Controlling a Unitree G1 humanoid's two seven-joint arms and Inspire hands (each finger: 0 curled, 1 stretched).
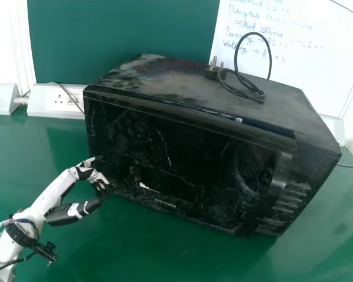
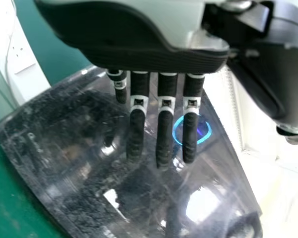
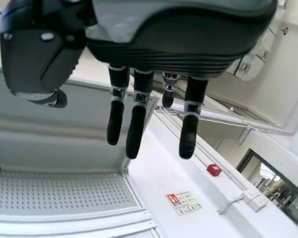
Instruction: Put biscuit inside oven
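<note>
Pictured beside the black oven (image 1: 165, 76) with the left hand (image 2: 139, 52) unclenched and empty, perhaps for bracing against 1 pull on the handle (image 1: 276, 182); with the right hand (image 3: 184, 52) also empty, fingers partly curled. Set shut on the table (image 1: 165, 258), front outward, likely for access.

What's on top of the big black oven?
A looped black power cable with its plug lies on top of the big black oven. What's inside is hidden by the closed door.
</note>
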